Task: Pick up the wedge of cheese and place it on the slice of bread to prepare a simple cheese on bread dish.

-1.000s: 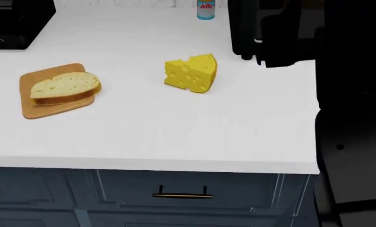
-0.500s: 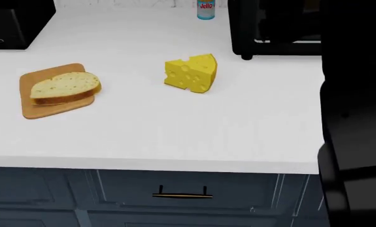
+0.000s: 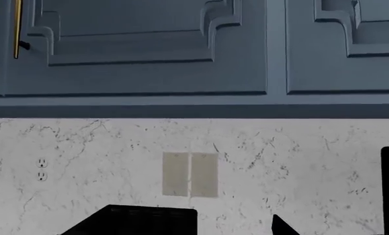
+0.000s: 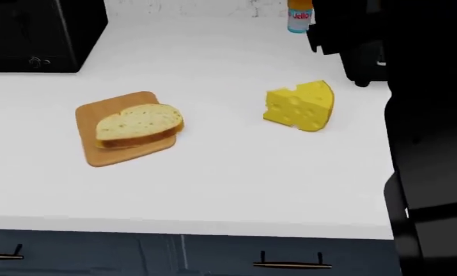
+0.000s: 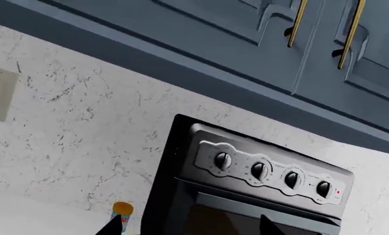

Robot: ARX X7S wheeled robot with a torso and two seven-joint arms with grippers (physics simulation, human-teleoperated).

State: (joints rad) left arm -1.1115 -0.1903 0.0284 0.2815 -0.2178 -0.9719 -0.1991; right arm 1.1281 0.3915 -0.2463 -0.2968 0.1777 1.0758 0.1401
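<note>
The wedge of cheese (image 4: 299, 106), bright yellow with round holes, stands on the white counter at the right. The slice of bread (image 4: 139, 125) lies on a tan wooden board (image 4: 98, 152) to its left, well apart from it. My right gripper shows as a dark shape at the upper right of the head view. My left gripper (image 3: 181, 231) faces the marble wall; only one dark fingertip (image 3: 279, 228) shows clearly, with nothing between the jaws. My right gripper (image 5: 191, 231) is open and empty and faces a black toaster oven (image 5: 260, 181). Neither wrist view shows the cheese or the bread.
The black toaster oven (image 4: 351, 34) stands at the counter's back right, a Jello bottle (image 4: 299, 20) beside it. Another black appliance (image 4: 37, 34) is at the back left. The counter's right edge (image 4: 388, 172) meets a dark mass. Drawers with handles (image 4: 294, 265) are below.
The head view has shifted, so the cheese, bread and board now show further right and lower. They have not moved on the counter. The dark arm shape at upper right a second ago is still there.
</note>
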